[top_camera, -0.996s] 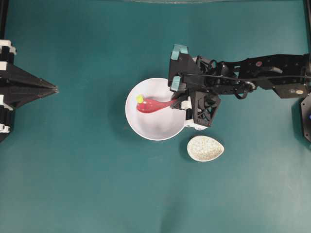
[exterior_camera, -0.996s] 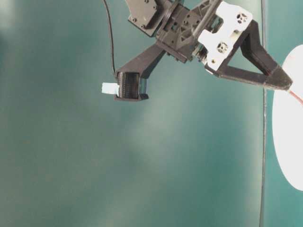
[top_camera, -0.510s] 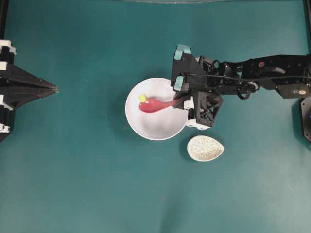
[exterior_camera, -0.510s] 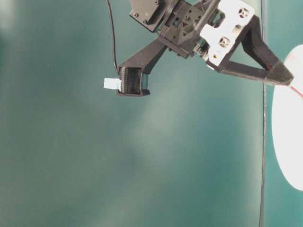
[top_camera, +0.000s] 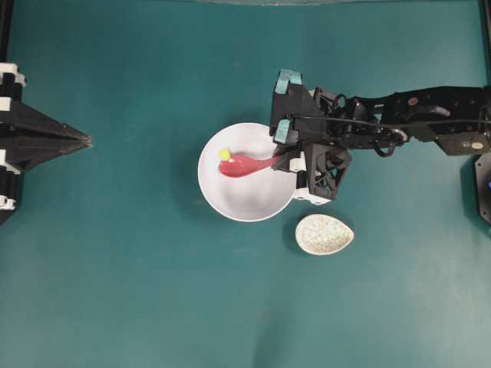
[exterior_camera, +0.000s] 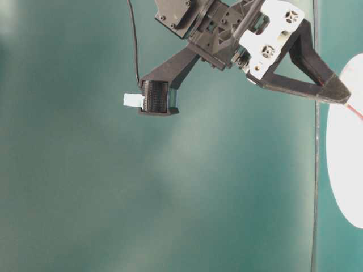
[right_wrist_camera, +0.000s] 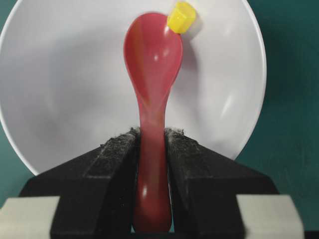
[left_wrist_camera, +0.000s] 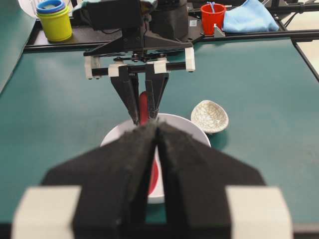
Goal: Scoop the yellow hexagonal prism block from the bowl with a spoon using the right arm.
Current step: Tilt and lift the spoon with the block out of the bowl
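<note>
Yellow block (right_wrist_camera: 181, 16) touches the spoon (right_wrist_camera: 152, 89) tip (right gripper (right_wrist_camera: 151, 144) clamped).

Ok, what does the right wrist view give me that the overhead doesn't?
Right wrist only: the right gripper with its pads clamped on the spoon handle, and the yellow block sitting at the scoop's tip edge, not inside it.

Overhead only: the speckled spoon rest beside the bowl, and the left gripper parked shut at the left edge.

Both: spoon scoop inside the bowl, block against its tip.
</note>
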Controlling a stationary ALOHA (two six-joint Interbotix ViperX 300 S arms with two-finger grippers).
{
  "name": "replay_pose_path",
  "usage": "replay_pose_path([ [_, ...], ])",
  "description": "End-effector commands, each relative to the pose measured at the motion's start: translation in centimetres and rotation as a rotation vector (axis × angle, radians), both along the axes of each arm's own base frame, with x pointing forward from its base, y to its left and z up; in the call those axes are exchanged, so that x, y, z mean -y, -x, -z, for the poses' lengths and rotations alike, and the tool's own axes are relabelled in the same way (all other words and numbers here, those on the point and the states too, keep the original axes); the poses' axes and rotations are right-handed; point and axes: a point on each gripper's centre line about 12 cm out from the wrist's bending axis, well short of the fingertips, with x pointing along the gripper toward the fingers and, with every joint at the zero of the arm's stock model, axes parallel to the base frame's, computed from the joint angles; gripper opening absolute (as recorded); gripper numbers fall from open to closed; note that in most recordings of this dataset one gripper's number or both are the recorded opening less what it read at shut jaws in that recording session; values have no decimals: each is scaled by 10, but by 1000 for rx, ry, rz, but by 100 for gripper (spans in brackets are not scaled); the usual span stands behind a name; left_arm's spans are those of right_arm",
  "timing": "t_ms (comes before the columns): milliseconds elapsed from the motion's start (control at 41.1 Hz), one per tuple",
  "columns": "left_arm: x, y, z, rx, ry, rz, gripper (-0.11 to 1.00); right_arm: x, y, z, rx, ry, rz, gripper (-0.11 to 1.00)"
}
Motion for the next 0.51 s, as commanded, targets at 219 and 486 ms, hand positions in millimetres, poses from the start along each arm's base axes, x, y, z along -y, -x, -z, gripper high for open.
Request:
replay_pose_path([
  [219, 0, -2, -8, 23, -3, 1, 8, 9, 4, -18, 52, 10, 24, 24],
  [486, 0, -2, -8, 23, -3, 1, 8, 15, 13, -22, 68, 17, 45, 24],
])
